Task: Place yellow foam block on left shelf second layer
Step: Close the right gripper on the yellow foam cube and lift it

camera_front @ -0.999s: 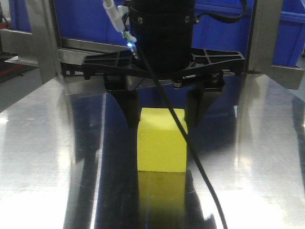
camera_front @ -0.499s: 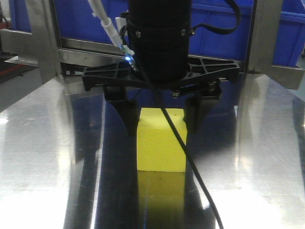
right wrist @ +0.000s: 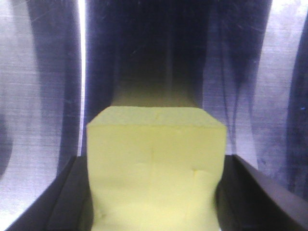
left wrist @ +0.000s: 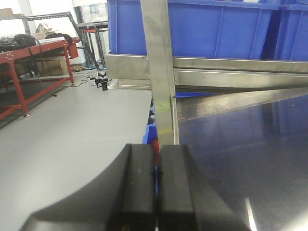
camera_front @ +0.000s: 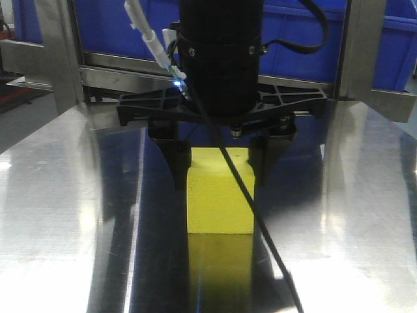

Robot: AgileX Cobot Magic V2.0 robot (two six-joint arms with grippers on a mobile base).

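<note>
Although the right gripper [camera_front: 221,177] has its hold, the block [camera_front: 220,195] rests flat on the steel counter [camera_front: 58,195], about midway between the left and right edges, so the task looks to be at its start. Seen from the front, the two black fingers [camera_front: 178,166] stand against the block's sides and its base meets its own reflection with no gap. The right wrist view agrees: the block [right wrist: 154,168] fills the space between the fingers [right wrist: 57,202], and the foam is pinched narrower where they press, so the grip reads as clamped, not merely close. A black cable [camera_front: 260,228] hangs across the block's front face.

The left gripper [left wrist: 156,183] carries nothing. Its fingers are pressed together, and it looks past a steel upright [left wrist: 161,72] toward blue bins [left wrist: 216,29] on a rack.

Done, by my judgement: reach and grasp. Left: lift the block off the counter, carry it to the left shelf, set it on the second layer and let go. Which level in these views is that layer I cannot tell.
</note>
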